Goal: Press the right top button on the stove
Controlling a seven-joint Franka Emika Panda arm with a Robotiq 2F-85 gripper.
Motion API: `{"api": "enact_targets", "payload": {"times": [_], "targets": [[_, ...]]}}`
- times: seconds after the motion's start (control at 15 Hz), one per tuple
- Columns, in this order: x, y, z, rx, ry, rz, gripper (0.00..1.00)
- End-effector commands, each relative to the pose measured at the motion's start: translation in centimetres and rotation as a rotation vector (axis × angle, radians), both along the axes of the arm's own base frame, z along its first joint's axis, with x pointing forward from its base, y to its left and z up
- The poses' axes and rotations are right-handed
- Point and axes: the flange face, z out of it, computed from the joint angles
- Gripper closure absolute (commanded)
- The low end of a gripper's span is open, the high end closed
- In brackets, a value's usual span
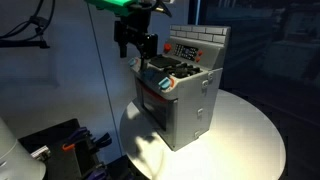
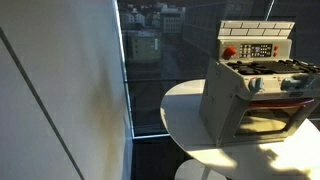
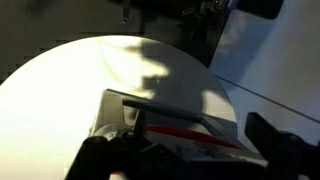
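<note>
The grey toy stove (image 1: 188, 100) stands on a round white table (image 1: 250, 125). It has a black burner top, a brick-patterned back panel (image 1: 197, 44) with a row of buttons and a red knob, and a red-orange stripe on the front door. It also shows in an exterior view (image 2: 250, 95), where the gripper is out of view. My black gripper (image 1: 136, 48) hangs in the air just above and beside the stove's front edge, touching nothing. In the wrist view the stove's striped door (image 3: 190, 132) lies between the gripper's (image 3: 185, 150) widely spread fingers. The gripper is open and empty.
The table's edge (image 2: 185, 95) falls off close to the stove. A dark stand with cables (image 1: 60, 145) sits below the table. A large window (image 2: 150, 60) and a pale wall (image 2: 60, 100) are beside it.
</note>
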Motion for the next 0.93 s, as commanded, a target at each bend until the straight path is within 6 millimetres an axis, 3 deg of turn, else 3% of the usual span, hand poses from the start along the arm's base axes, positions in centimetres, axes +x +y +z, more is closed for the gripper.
{"api": "enact_targets", "payload": {"times": [0.0,0.47,0.87], "targets": [[0.0,0.0,0.1,0.0,0.0,0.0,0.0],[0.6,0.0,0.7,-0.006,-0.012,-0.012,0.0],[2.8,0.2,2.8,-0.024,-0.059,-0.043,0.0]]}}
